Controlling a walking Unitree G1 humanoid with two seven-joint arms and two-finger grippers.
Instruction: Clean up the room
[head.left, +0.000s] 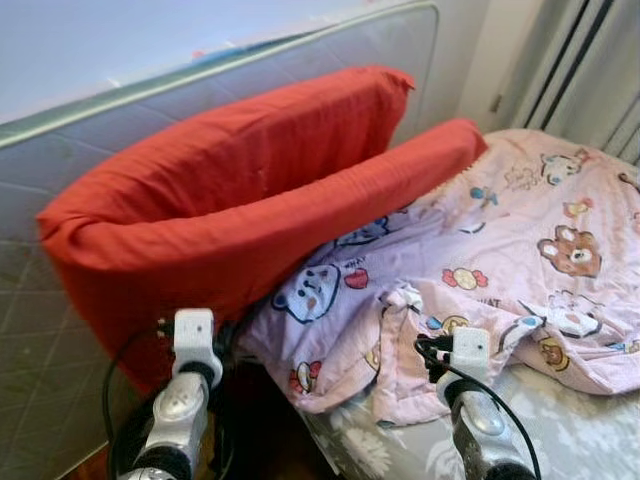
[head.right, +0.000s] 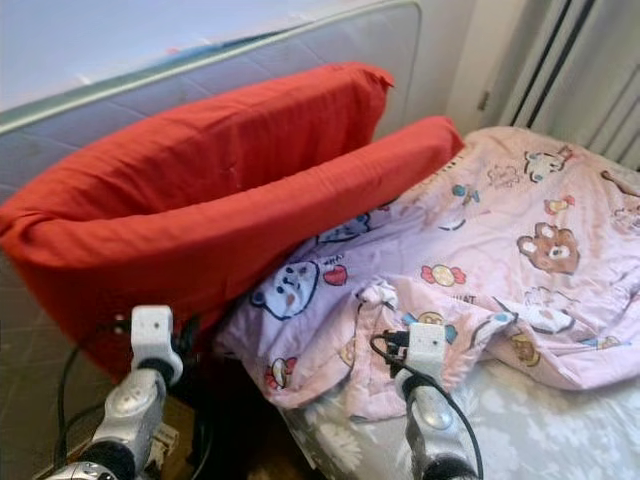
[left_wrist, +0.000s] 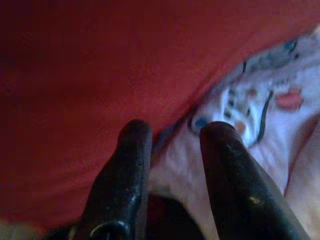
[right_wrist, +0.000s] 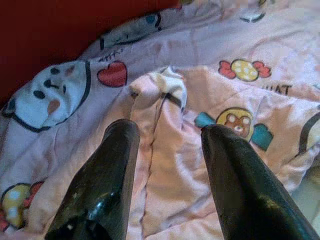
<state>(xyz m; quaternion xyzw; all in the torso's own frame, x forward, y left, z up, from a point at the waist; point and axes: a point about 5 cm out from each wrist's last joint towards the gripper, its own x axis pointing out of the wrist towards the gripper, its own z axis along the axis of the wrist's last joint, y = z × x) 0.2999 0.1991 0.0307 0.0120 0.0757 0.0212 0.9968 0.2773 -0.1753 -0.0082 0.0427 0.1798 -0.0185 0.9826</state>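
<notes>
A pink cartoon-print blanket (head.left: 500, 270) lies rumpled across the bed, its near edge folded over at the bed's corner. A long red cushion (head.left: 230, 190), folded over on itself, leans against a grey upright mattress (head.left: 60, 140), and its lower part rests on the blanket's far edge. My left gripper (left_wrist: 172, 132) is open, its fingertips at the seam where the red cushion meets the blanket. My right gripper (right_wrist: 167, 132) is open just above the blanket's folded corner (right_wrist: 165, 85), with nothing between its fingers. The left arm (head.left: 185, 400) and right arm (head.left: 470, 400) reach up from below.
A grey floral bedsheet (head.left: 570, 420) shows at the near right under the blanket. Curtains (head.left: 590, 70) hang at the far right. A dark gap (head.left: 250, 430) runs between the bed and the upright mattress.
</notes>
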